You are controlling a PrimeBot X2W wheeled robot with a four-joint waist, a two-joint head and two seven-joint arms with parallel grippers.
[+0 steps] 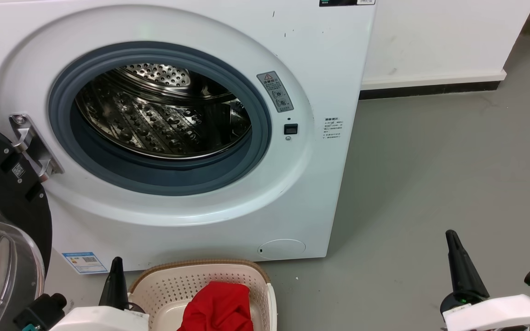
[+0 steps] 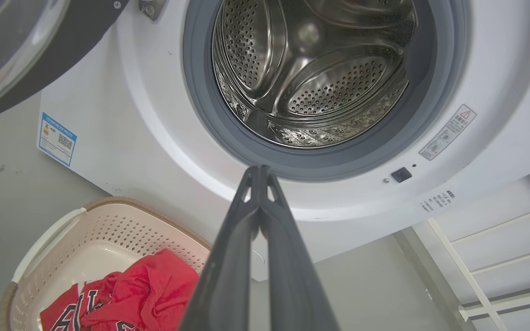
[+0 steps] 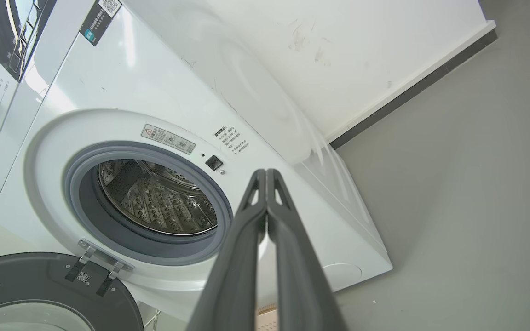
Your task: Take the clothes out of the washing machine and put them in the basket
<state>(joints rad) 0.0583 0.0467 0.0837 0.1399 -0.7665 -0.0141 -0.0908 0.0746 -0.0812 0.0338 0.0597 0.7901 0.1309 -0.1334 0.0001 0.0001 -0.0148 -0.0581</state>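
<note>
right gripper (image 3: 266, 172): fingertips pressed together, holding nothing
washing machine (image 3: 164, 105): door (image 3: 39, 285) swung open, steel drum (image 3: 159, 197) bare

Stickers on the washer (image 1: 329, 55), nothing legible
We see a warning-triangle sticker (image 1: 275, 91) beside the porthole (image 1: 168, 180), a blue QR label (image 1: 84, 262) low on the front, and white-edged letters on the jersey (image 2: 108, 299), all too small or folded to read.
</note>
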